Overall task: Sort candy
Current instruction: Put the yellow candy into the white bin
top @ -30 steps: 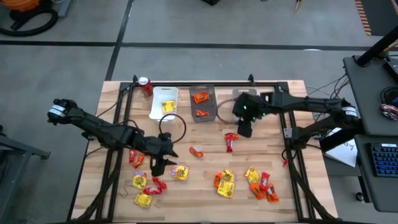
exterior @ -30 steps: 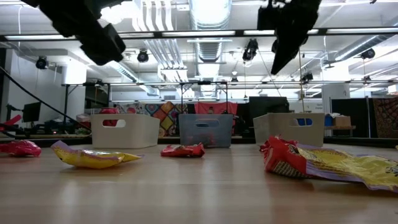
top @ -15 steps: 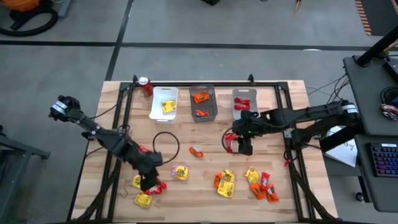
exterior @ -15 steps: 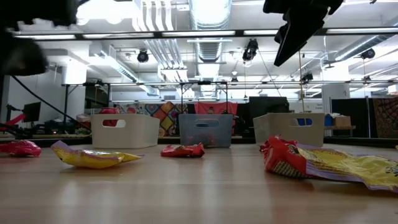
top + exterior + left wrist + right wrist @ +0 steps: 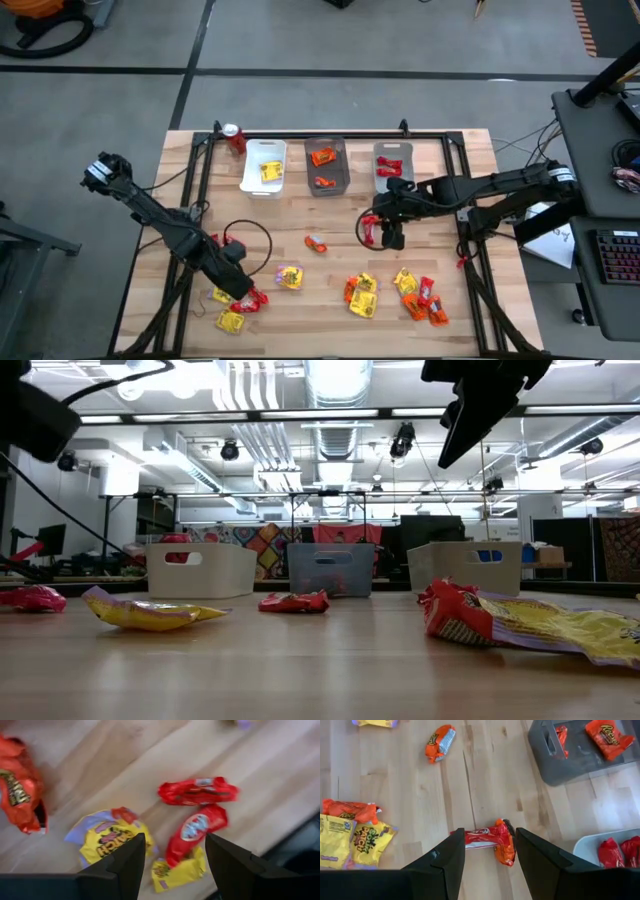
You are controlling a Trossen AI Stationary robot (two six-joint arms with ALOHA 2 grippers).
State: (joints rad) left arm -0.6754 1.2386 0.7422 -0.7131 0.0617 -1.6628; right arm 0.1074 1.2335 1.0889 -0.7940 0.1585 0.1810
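The candy lies loose on the wooden table. A near-left cluster has a red packet [image 5: 195, 827] and yellow packets [image 5: 110, 837]; my left gripper [image 5: 243, 288] hangs open above them, the red packet between its fingers [image 5: 175, 845]. My right gripper [image 5: 388, 232] hovers open over a red candy [image 5: 487, 837] at mid-table. More packets [image 5: 362, 295] lie on the near right. Neither gripper touches anything.
Three bins stand along the far edge: white [image 5: 250, 172] with yellow candy, dark grey [image 5: 342, 168] with orange, light grey [image 5: 378, 168] with red. A red soda can [image 5: 233, 137] stands at the far left. A lone orange packet [image 5: 315, 242] lies mid-table.
My left gripper has swung toward the table's near-left corner, sunk a little and rolled about its own axis, ending over the near-left cluster. My right gripper has come away from the light grey bin toward the near edge and stopped over the red candy.
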